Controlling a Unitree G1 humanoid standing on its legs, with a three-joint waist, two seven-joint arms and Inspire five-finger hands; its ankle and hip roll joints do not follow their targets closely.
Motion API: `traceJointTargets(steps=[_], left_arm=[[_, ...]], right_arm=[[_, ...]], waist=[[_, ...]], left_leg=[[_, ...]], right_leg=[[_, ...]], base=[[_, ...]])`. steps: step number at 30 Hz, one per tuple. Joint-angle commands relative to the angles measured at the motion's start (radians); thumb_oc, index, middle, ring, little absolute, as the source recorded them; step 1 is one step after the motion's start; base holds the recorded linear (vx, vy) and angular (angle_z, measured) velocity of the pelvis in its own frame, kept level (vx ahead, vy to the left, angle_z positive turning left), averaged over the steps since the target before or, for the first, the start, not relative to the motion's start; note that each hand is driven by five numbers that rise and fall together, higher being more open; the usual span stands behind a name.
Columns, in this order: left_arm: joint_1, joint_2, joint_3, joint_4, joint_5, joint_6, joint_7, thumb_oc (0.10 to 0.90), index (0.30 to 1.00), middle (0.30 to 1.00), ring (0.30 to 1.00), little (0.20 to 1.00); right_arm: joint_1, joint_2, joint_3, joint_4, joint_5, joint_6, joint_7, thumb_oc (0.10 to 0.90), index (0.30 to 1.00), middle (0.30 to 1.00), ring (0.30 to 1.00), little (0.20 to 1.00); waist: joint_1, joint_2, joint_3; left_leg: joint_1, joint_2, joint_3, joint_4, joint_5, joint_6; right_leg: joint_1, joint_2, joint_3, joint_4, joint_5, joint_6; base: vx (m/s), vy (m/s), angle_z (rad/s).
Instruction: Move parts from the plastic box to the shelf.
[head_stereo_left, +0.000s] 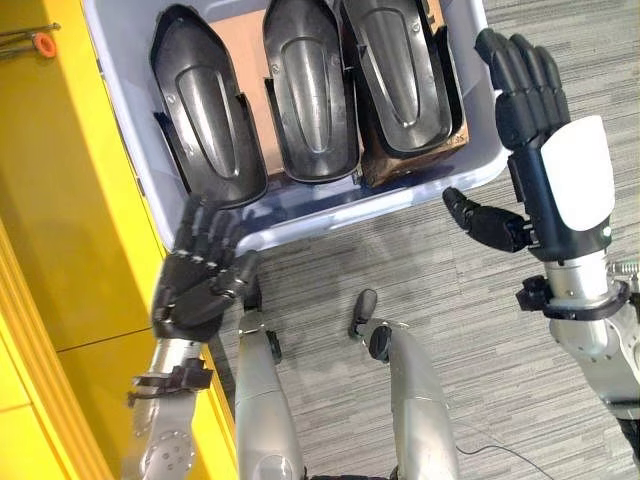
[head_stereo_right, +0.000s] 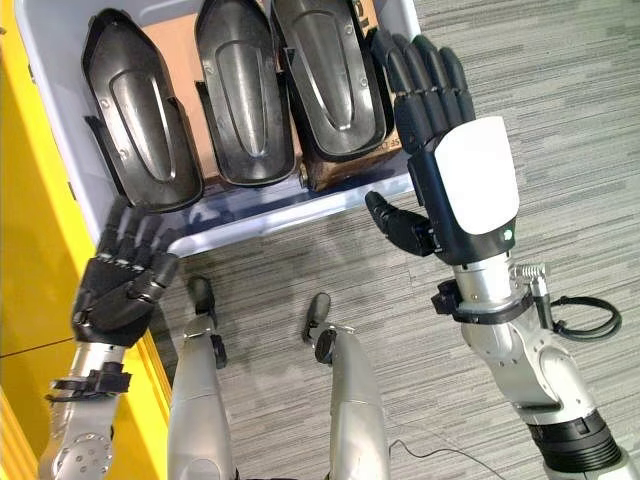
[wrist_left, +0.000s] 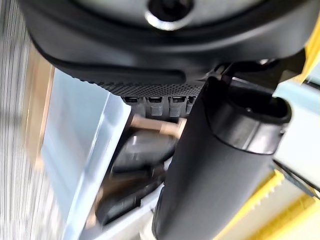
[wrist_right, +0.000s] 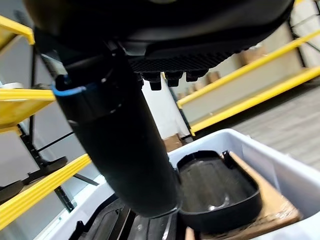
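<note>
Box (head_stereo_left: 300, 215) raised off floor (head_stereo_left: 480, 330), ahead of robot. Three parts in box, side by side: left part (head_stereo_left: 205, 105), middle part (head_stereo_left: 308, 95), right part (head_stereo_left: 398, 70). Cardboard (head_stereo_left: 245, 60) under parts. Shelf (head_stereo_left: 70, 240) left of box, touching or just beside it. Left robot hand (head_stereo_left: 195, 285) at box's near-left corner, by shelf. Right robot hand (head_stereo_left: 545, 150) at box's near-right corner, outside wall.

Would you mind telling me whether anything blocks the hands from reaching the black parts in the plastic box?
Nothing visible does. The left hand is open at the plastic box's near rim, the right hand open by its right corner, and the three black parts lie uncovered inside.
</note>
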Motion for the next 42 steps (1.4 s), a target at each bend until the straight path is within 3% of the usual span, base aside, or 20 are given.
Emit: traceJointTargets(steps=[1,7,18,25,31,42], left_arm=[[-0.020,0.040,-0.012,-0.054,0.025,-0.060,-0.066,0.900,1.000,1.000,1.000,1.000],[-0.045,0.051,-0.012,-0.056,-0.007,-0.054,-0.089,0.900,1.000,1.000,1.000,1.000],[-0.054,0.059,-0.022,-0.071,-0.008,-0.025,-0.083,0.900,1.000,1.000,1.000,1.000],[-0.042,0.066,-0.034,-0.068,-0.007,-0.021,-0.102,0.900,1.000,1.000,1.000,1.000],[-0.033,0.070,-0.033,-0.055,-0.005,-0.008,-0.127,0.900,1.000,1.000,1.000,1.000],[-0.060,0.111,-0.049,-0.026,-0.021,0.000,-0.133,0.900,1.000,1.000,1.000,1.000]], right_arm=[[-0.037,-0.049,-0.085,-0.063,0.031,-0.046,-0.087,0.900,1.000,1.000,1.000,1.000],[-0.073,-0.061,-0.084,-0.043,0.000,-0.053,-0.142,0.900,1.000,1.000,1.000,1.000],[-0.161,-0.095,-0.120,-0.049,-0.009,-0.057,-0.208,0.900,1.000,1.000,1.000,1.000],[-0.298,-0.135,-0.115,-0.064,-0.005,-0.058,-0.153,0.900,1.000,1.000,1.000,1.000],[-0.357,-0.153,-0.056,-0.043,0.006,0.008,-0.028,0.900,1.000,1.000,1.000,1.000],[-0.415,-0.207,0.075,0.099,-0.088,0.133,0.010,0.900,1.000,1.000,1.000,1.000]], waist=[[-0.015,0.039,-0.014],[-0.014,0.064,-0.014],[-0.004,0.064,-0.014],[0.021,0.066,-0.014],[0.039,0.070,-0.014],[0.051,0.070,-0.014]], left_leg=[[0.006,-0.011,0.051,0.013,0.019,-0.042],[0.036,-0.028,0.067,-0.028,0.029,-0.035],[0.067,-0.017,0.074,-0.050,0.034,-0.034],[0.073,-0.019,0.060,-0.038,0.032,-0.032],[0.069,-0.025,0.049,-0.037,0.038,-0.030],[0.026,-0.024,0.034,-0.016,0.042,-0.028]], right_leg=[[0.058,-0.066,0.013,0.054,-0.043,0.132],[0.049,-0.086,0.023,0.054,-0.032,0.139],[0.070,-0.086,0.019,0.044,-0.025,0.138],[0.085,-0.084,0.005,0.057,-0.031,0.128],[0.088,-0.085,-0.007,0.063,-0.032,0.123],[0.062,-0.094,-0.017,0.068,-0.025,0.127]], base=[[-0.08,0.081,0.19],[-0.03,0.035,0.03],[0.00,-0.010,0.01],[0.04,-0.026,0.00],[0.02,-0.017,0.00],[0.01,-0.026,0.01]])
